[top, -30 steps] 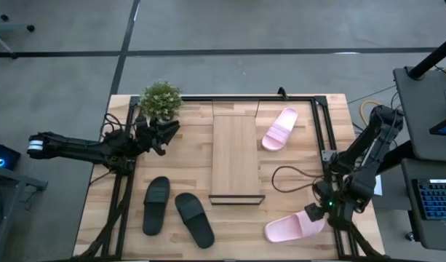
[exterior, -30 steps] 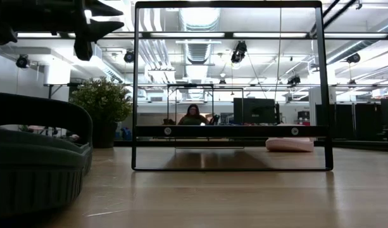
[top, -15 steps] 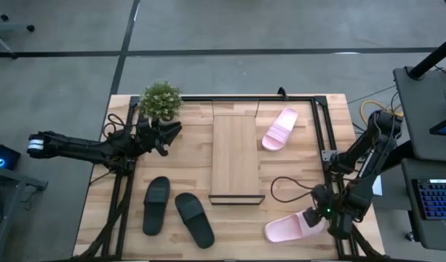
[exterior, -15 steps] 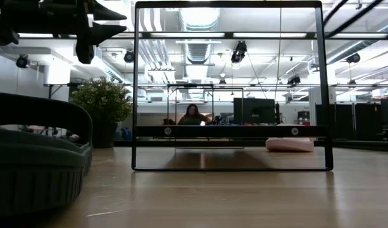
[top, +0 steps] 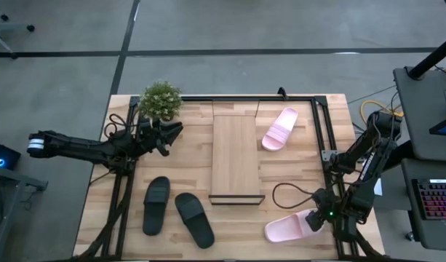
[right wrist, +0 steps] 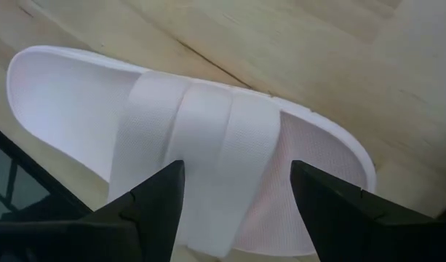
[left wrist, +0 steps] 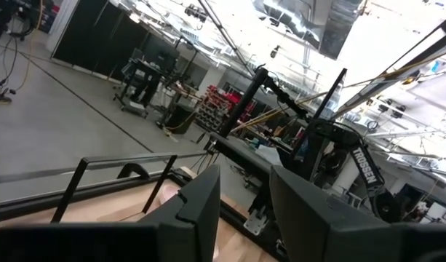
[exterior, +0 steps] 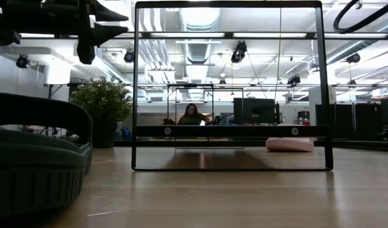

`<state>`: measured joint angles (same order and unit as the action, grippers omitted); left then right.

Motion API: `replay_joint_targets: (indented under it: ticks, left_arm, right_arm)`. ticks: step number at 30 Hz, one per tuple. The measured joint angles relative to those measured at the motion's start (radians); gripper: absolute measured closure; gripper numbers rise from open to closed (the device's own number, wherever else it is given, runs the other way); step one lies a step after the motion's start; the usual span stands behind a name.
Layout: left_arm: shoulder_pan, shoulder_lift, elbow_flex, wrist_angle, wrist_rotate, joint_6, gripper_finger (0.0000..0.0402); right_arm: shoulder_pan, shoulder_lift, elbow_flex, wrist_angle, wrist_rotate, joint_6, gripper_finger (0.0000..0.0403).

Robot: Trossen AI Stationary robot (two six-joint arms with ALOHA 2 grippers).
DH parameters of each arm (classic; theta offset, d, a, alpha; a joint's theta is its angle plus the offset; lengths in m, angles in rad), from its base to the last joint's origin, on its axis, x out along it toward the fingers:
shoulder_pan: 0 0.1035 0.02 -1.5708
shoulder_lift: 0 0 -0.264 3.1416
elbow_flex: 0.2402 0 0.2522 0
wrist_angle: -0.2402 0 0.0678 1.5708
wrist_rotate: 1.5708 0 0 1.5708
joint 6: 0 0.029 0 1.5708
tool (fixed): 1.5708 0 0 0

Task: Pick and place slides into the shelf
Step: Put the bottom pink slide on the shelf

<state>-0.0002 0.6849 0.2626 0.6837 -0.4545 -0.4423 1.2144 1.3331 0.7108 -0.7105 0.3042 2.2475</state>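
A pale pink slide (top: 289, 228) lies sole down near the table's front right corner, its broad strap (right wrist: 208, 138) up. My right gripper (top: 323, 217) hangs open just over it, pointing steeply down, one finger over the strap (right wrist: 237, 166), the other over the footbed beside it; I see no touch. A second pink slide (top: 279, 129) lies right of the shelf (top: 236, 156). Two black slides (top: 156, 205) (top: 194, 219) lie left of the shelf's near end. My left gripper (top: 170, 135) waits open and empty by the plant, held up off the table (left wrist: 244, 171).
A potted plant (top: 161, 100) stands at the far left corner, right beside my left gripper. A dark frame (top: 321, 124) runs round the table's edges. A loose black cable (top: 292, 191) loops on the table between the shelf and my right arm.
My right gripper has come down and toward the table's near edge, closing in on the front pink slide, and its wrist has turned a little. It stays open. The cable loop has shifted with the arm. The slides lie where they were.
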Motion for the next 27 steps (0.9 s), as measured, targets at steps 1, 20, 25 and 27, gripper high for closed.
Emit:
replay_joint_targets:
  ticks: [1,20,25,27]
  left_arm:
    - [0.000,0.001,0.000,0.002,0.000,0.000,0.0294]
    - [0.000,0.027,0.019,0.016,-0.034,0.003,0.0295]
    - [0.000,0.036,0.019,0.016,-0.035,0.003,0.0294]
    - [0.000,0.035,0.019,0.017,-0.035,0.003,0.0294]
  right_arm:
    - [0.000,0.000,-0.001,0.001,0.002,0.000,0.0161]
    - [0.008,-0.033,-0.001,0.024,0.048,0.001,0.0177]
    - [0.007,-0.014,-0.001,0.029,0.048,-0.009,0.0177]
    - [0.007,-0.009,-0.001,0.030,0.047,-0.012,0.0177]
